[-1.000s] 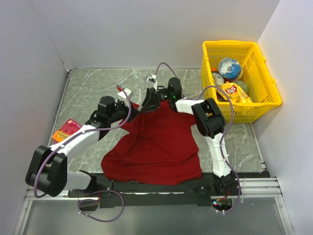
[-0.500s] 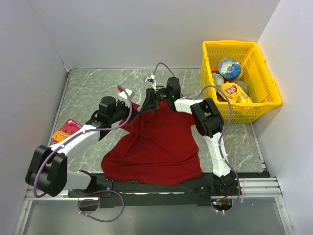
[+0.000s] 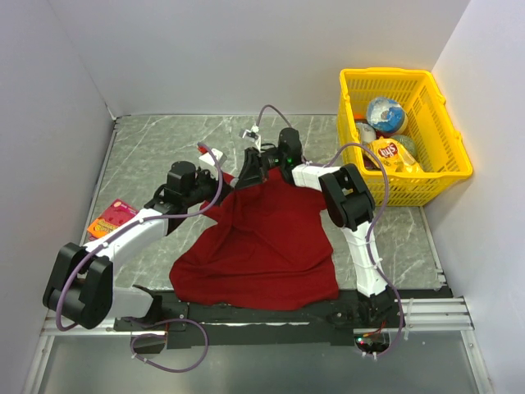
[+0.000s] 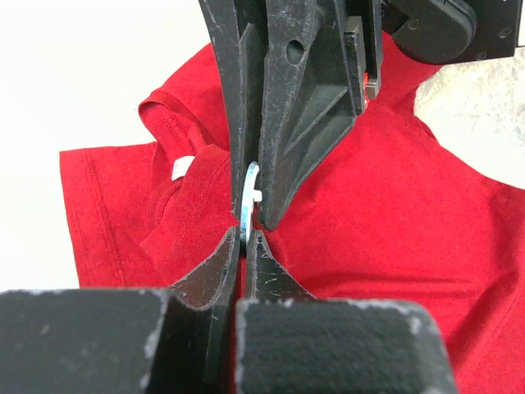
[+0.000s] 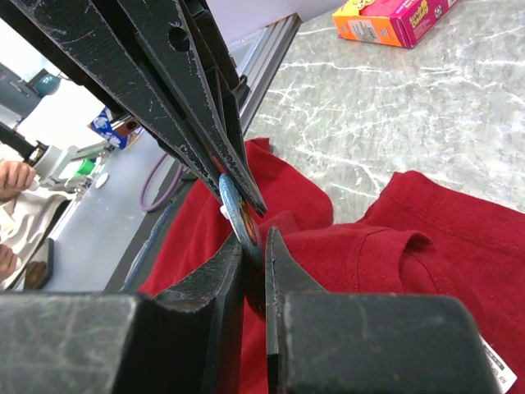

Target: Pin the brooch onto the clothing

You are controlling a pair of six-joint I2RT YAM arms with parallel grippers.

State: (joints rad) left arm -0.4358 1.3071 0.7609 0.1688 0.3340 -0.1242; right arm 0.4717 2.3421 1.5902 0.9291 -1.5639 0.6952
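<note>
Between the tips of the right gripper [image 5: 253, 240] I see the brooch [image 5: 239, 215] edge-on, a thin whitish-blue disc standing nearly upright. Those two fingers are pressed almost together, with only its rim in the slit. Straight opposite, nose to nose, the left gripper [image 4: 244, 240] comes in from the other side. Its fingers are likewise drawn to a sliver and nip the same disc at its other rim, so both tools pinch one small thing between them.

Just under the pinch the clothing [image 3: 262, 238], a dark-red T-shirt, rises in a ridge toward the tips. Whether any cloth is caught in the slit with the disc I cannot tell. Just left of the left tips, in that wrist's view, the neck opening lies close by with its white label [image 4: 182, 167] showing.

Further back, seen from above, the right arm [image 3: 349, 201] stands up from its base and bends sharply at the elbow. Its forearm lies leftward, low over the clothing's far edge. The left arm [image 3: 131, 234] stretches long and diagonal from its base, its wrist dipped toward the same spot. Below both wrists the clothing spreads toward the bases, rumpled, over the grey marbled table [image 3: 156, 148].

Well to the left of the left wrist an orange-and-pink packet [image 3: 111, 218] lies flat near the table's edge. Well beyond the right elbow a yellow basket [image 3: 447, 176] holds a chip bag [image 3: 392, 153] among other goods.
</note>
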